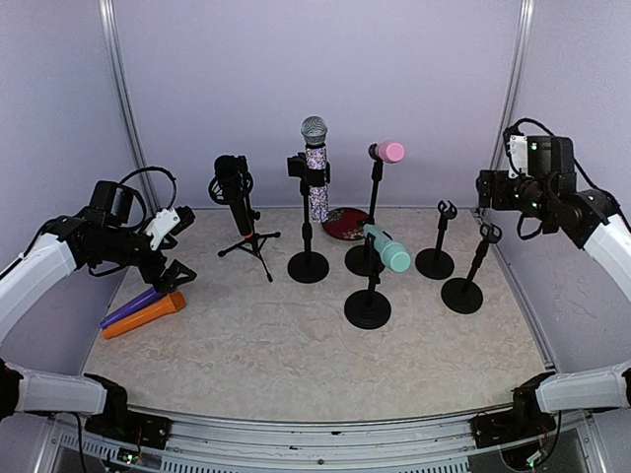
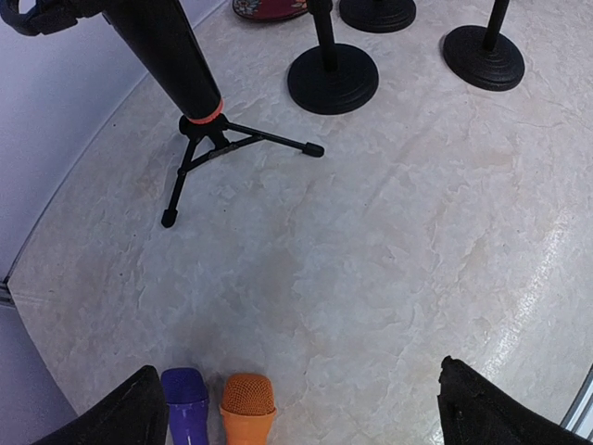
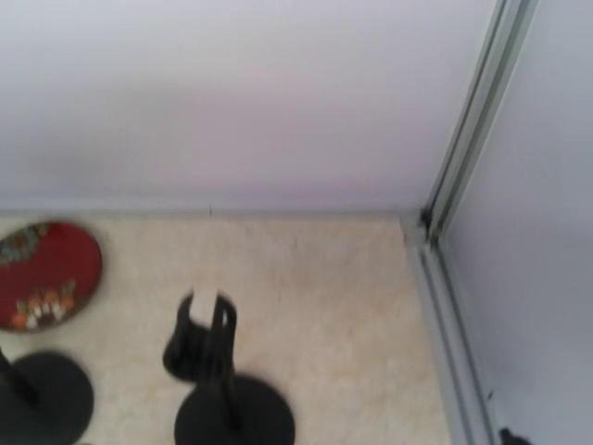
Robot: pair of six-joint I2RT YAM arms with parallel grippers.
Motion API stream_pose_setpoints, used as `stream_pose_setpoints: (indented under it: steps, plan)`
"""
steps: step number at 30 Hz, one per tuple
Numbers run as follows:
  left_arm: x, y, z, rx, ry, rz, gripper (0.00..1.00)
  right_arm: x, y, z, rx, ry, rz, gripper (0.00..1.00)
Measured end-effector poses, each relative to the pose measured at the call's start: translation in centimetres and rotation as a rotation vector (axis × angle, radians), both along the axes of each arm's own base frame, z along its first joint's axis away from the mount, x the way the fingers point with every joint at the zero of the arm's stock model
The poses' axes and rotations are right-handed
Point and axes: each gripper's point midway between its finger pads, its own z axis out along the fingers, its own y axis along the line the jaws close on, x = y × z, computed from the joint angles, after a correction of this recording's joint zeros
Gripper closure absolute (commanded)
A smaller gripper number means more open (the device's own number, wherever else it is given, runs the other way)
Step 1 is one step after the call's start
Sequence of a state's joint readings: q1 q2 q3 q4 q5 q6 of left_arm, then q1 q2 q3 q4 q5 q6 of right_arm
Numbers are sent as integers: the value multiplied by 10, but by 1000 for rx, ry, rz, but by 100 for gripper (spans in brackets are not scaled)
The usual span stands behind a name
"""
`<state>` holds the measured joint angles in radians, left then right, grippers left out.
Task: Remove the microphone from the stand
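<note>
Orange microphone (image 1: 148, 317) and purple microphone (image 1: 126, 308) lie near left, seemingly unloaded off stands, beneath the left gripper (image 1: 175, 278) with fingers wide; the right gripper (image 1: 485, 189) fingers are wide open too.

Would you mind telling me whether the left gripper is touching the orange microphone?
Apart. In the left wrist view, the orange microphone lies on the table between the open fingers of the left gripper, clear of both.
</note>
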<state>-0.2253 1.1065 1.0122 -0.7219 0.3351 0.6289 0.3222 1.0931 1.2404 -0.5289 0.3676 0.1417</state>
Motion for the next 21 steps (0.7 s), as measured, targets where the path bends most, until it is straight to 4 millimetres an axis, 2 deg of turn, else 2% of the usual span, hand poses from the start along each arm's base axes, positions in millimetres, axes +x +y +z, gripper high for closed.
stream_pose_setpoints:
  steps: [2,4,8,11,15,21]
  plan:
    - [1,0,-2,1,7,1,1,-1,-1,16,1,-34,2,12]
    - [1,0,-3,1,11,2,1,-1,0,27,3,-54,11,8]
    - [1,0,-4,-1,16,6,1,-3,18,24,6,-47,87,1]
    - [2,0,-4,-6,23,17,1,-16,58,6,-9,-21,239,0]
    - [4,1,-6,-13,38,40,1,-48,109,-20,-40,16,453,0]
    - [7,2,-8,-13,49,56,1,-92,148,-57,-91,74,615,0]
